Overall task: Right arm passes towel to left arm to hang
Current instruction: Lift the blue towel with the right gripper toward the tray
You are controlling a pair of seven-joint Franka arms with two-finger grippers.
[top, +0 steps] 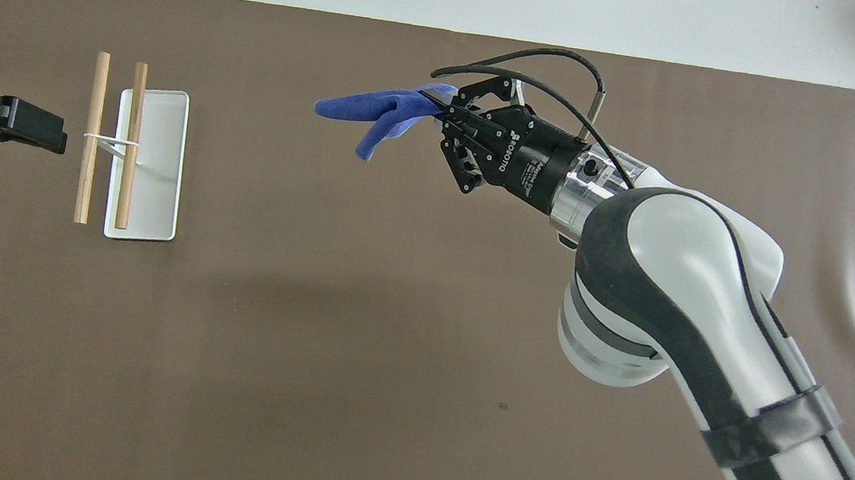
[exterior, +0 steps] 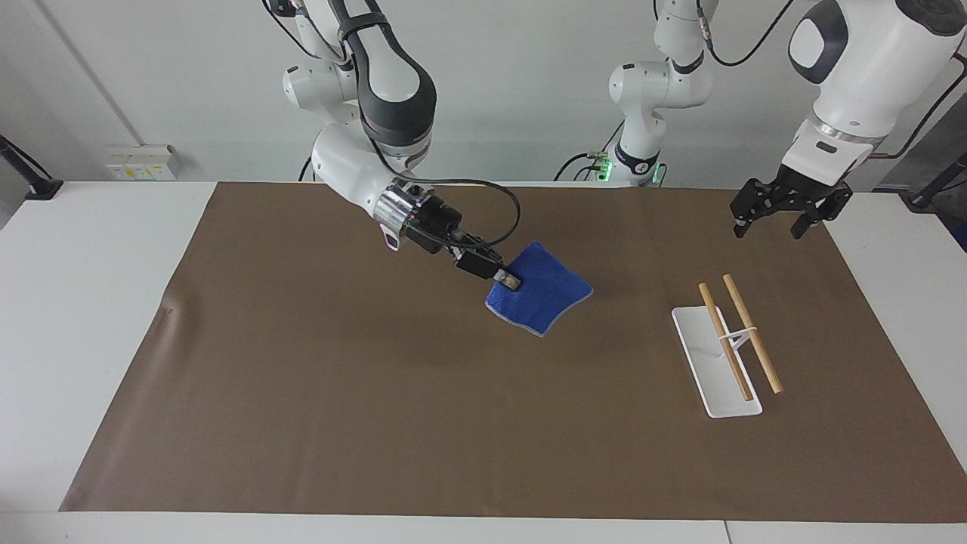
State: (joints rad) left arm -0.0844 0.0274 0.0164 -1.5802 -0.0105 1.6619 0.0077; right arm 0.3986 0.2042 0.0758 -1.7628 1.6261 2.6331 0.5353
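Facing view first: pinched shut on one corner of the towel point(exterior: 542, 296), the right gripper point(exterior: 512, 282), up in the air over the middle of the brown mat point(exterior: 302, 378). Rest of the cloth drooping loose from that grip, not touching the mat. Same in the overhead view: towel point(top: 378, 109) sticking out from the shut fingertips.

Off at 2 o'clock from the towel, the left gripper point(exterior: 778, 221), fingers spread wide, holding nothing, waiting over the mat's edge. Down at 4 o'clock from the towel, a white rack point(exterior: 718, 363) with two wooden bars, no cloth on it.

Step in hand, by the look of it: carrying the towel toward the left arm's end for the pass. Not handed over yet, not hung yet.

Next, most likely: bring the left gripper in to a free edge of the towel, away from the right fingers. Close on it there. Only then let go with the right. Mind the floppy cloth: easy to miss a drooping edge, easy to drop.
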